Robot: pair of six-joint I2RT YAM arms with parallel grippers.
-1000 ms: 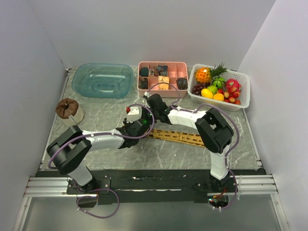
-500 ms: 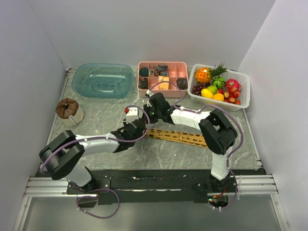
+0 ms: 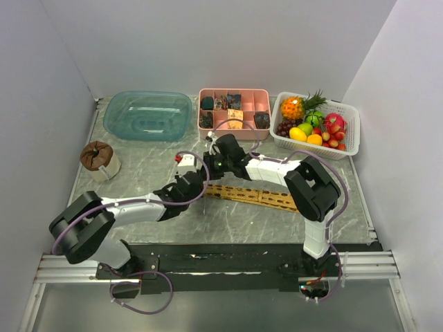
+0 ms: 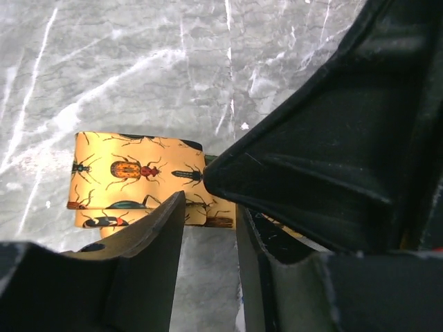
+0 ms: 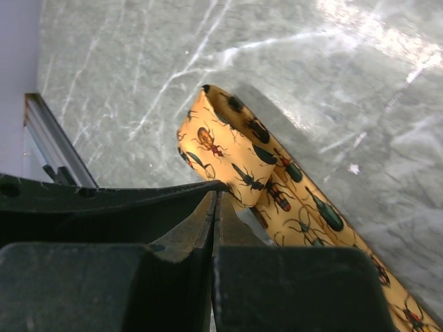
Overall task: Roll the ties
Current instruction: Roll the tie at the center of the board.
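Golden-yellow cloth necktie (image 3: 256, 196) printed with beetles lies flat on the grey marble tabletop (image 3: 138, 173). It sits at the centre of the top view and runs from under the two grippers toward the lower right. Its left end is doubled over into one short, loose fold, and the rest is still a straight strip.

Over the last second the left arm's elbow has swung out toward the lower left of the frame and its forearm has stretched flatter. This has brought the left gripper (image 3: 189, 187) a little lower and to the left, up against the fold. In its wrist view the fingers stand partly apart, their tips at the near edge of the fold with bare marble showing between them. No firm pinch on the cloth can be seen.

The right gripper (image 5: 216, 190) has hardly moved. Its fingers are pressed together with nothing between them, and the joined tip rests at the fold from the upper side. The necktie itself has not visibly shifted or shortened.

I judge this a re-grip, not a turn of the roll. The right tip pins the first fold while the left hand resets to take it, so nearly all the rolling remains.
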